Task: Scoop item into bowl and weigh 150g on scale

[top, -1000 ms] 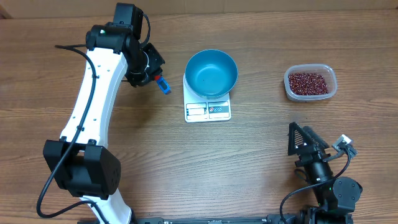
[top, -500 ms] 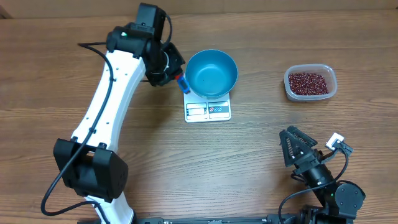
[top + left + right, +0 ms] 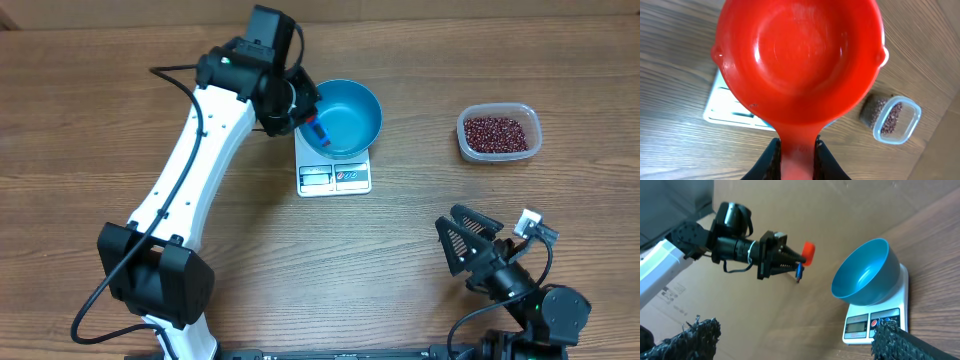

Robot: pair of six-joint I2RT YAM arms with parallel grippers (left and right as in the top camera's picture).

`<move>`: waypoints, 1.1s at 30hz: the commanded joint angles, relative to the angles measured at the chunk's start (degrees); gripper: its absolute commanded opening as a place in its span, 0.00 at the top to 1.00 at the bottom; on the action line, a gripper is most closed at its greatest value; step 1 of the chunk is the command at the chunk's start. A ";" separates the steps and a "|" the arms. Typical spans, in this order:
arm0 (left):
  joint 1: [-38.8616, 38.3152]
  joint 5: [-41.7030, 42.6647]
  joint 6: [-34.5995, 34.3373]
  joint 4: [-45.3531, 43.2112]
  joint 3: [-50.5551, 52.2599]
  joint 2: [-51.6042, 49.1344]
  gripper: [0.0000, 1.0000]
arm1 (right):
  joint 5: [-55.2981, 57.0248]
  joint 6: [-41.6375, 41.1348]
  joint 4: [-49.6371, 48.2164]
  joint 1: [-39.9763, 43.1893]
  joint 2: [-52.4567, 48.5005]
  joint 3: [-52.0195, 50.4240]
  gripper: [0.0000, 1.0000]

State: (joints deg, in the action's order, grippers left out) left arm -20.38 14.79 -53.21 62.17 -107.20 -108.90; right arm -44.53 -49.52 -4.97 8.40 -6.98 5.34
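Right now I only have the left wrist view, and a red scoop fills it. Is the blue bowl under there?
Observer: Yes. Seen from overhead, the scoop is above the left rim of the blue bowl, which sits on the scale.
Operator: Anything in the bowl?
Observer: No, its inside is bare.
Operator: And the right tool?
Observer: The right tool is open, low at the right of the overhead view, touching nothing.

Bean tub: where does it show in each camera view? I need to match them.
Overhead: tub upper right, right of the scale.
Left wrist: tub lower right, past the red scoop; scale lower left.
Right wrist: tub not in it; scale lower right.
Shared landmark: the scale.
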 commanded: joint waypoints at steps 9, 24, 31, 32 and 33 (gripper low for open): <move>-1.03 -0.13 -4.39 -0.76 -1.46 -0.04 0.93 | 1.49 12.35 0.33 -6.56 -24.83 16.55 0.00; -1.03 0.17 -6.01 -0.74 -1.46 -0.07 0.91 | 30.01 14.21 -3.43 -32.72 -44.89 26.08 0.00; -1.03 0.59 -6.01 -0.72 -1.46 -0.07 0.91 | 32.06 13.05 -14.99 -37.55 -52.46 26.56 0.00; -1.03 0.87 -6.01 -0.72 -1.46 -0.07 0.91 | 32.06 12.13 -16.52 -37.73 -53.79 26.56 0.00; -1.03 1.36 -6.01 -0.74 -1.46 -0.07 0.91 | 32.04 10.64 -17.90 -37.70 -55.15 26.56 0.00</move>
State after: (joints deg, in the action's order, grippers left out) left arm -21.37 14.92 -58.39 61.63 -107.22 -108.90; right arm -14.70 -36.40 -20.45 -28.71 -59.29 30.33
